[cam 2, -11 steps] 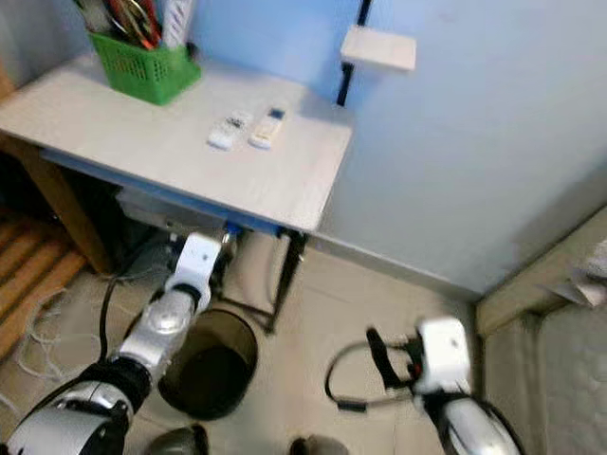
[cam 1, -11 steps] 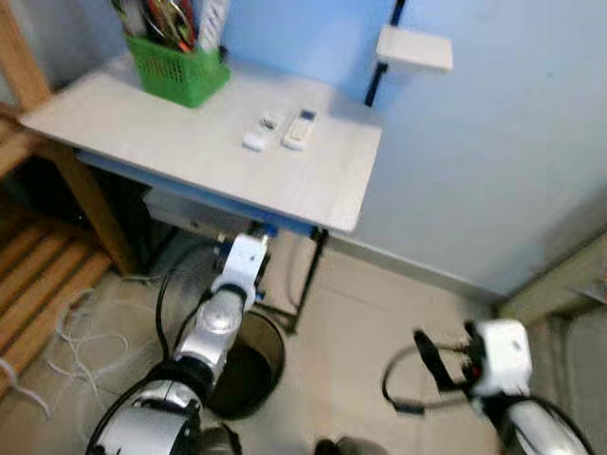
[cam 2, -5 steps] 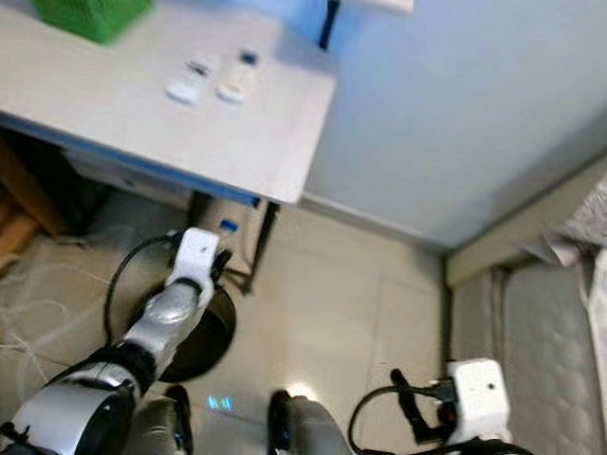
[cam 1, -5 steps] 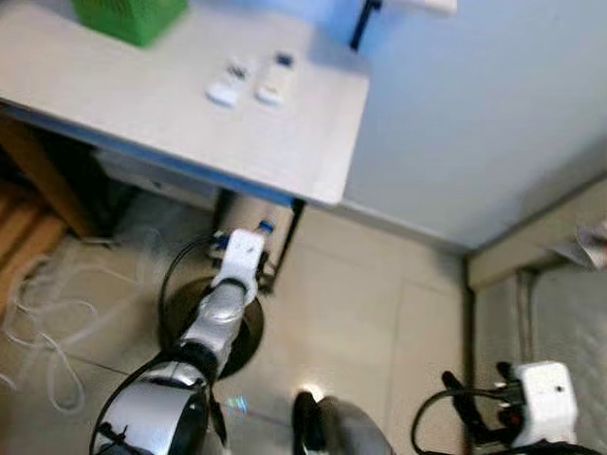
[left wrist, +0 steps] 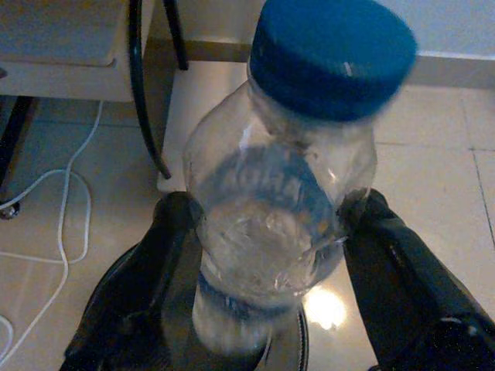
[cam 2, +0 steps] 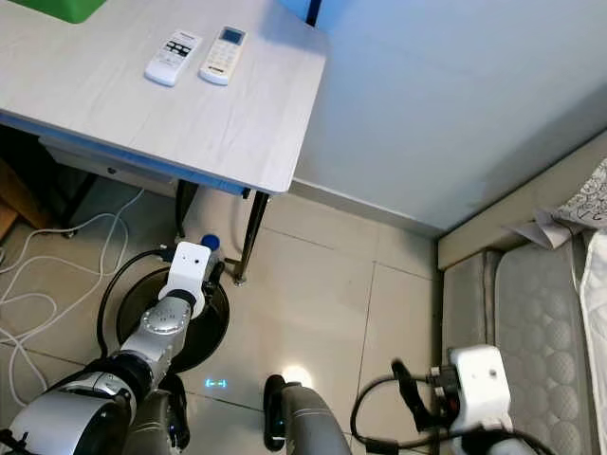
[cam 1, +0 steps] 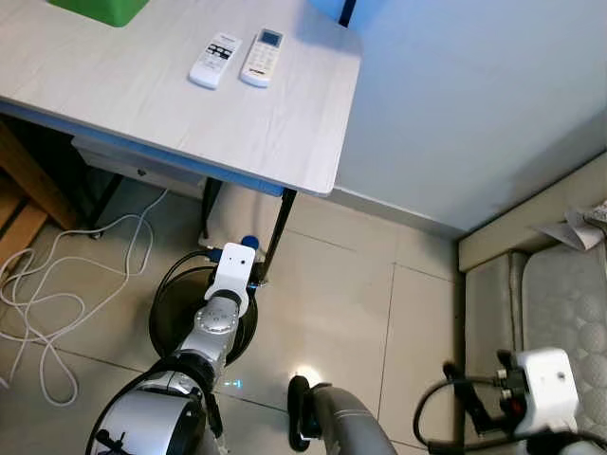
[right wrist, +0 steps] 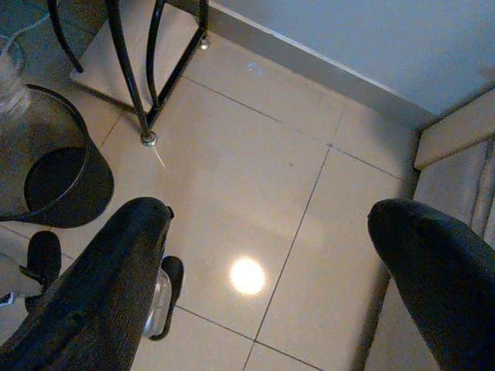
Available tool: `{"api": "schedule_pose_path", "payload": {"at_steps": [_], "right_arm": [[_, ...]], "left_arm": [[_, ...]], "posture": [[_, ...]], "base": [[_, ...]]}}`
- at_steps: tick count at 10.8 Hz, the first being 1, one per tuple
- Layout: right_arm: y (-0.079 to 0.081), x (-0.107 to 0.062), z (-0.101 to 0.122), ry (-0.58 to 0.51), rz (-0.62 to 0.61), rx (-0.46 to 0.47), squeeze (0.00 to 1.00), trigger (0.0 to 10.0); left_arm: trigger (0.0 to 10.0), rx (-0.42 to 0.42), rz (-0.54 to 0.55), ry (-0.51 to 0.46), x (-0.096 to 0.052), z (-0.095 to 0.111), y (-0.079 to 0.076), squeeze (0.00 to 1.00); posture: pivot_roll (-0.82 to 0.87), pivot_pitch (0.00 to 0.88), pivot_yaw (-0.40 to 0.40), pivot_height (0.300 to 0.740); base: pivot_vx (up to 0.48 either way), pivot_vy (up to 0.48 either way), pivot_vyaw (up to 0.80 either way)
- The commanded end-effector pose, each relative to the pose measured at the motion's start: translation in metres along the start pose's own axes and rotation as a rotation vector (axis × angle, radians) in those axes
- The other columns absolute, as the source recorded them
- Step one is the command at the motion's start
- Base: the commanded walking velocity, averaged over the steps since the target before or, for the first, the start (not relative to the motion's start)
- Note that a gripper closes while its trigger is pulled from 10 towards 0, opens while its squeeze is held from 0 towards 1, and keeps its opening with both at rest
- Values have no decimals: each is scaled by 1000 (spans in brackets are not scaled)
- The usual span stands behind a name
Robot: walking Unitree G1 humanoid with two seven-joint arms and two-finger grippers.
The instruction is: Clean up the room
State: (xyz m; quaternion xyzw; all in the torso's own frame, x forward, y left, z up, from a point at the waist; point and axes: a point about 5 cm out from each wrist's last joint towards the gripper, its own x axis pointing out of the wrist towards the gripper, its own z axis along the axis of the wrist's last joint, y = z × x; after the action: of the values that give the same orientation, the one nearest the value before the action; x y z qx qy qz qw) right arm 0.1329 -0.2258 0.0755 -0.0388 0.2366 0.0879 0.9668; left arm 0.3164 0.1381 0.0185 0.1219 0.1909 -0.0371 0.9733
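Over black bin [cam 1: 171, 318] — left tool [left wrist: 271, 270] clamps bottle [left wrist: 278, 209], cap pointing away; right tool [right wrist: 271, 263] wide, empty.

Left arm [cam 1: 194, 346] reaches forward from the lower left of the head view, left gripper [left wrist: 271, 255] with both black fingers [left wrist: 139, 286] clamped on a bottle. Right arm low at lower right, right gripper [right wrist: 271, 255] pointing down, fingers [right wrist: 116, 270] spread wide, holding nothing.
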Motion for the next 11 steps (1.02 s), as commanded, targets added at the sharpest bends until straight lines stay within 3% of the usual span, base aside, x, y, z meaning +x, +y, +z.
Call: {"api": "schedule_pose_path", "payload": {"at_steps": [1,7,8,11], "right_arm": [[-4,-1,-7,35,-15,8,0,10000],[2,15,-5,7,4,21,0,10000],[3,24,-1,-18,7,26,0,10000],[12,76,20,-137,-17,79,0,10000]], "left_arm": [[10000,2,-4,20,-2,-5,-6,1000],[10000,-62,-22,36,-7,-14,-17,1000],[10000,-59,-33,31,-9,-17,-19,0],[10000,-64,-127,-220,-17,8,-18,0]], "posture": [[-317,287,-194,740],[-270,225,-167,740],[-251,206,-155,740],[-130,62,-52,740]], "base": [[0,0,0],[0,0,0],[0,0,0],[0,0,0]]}}
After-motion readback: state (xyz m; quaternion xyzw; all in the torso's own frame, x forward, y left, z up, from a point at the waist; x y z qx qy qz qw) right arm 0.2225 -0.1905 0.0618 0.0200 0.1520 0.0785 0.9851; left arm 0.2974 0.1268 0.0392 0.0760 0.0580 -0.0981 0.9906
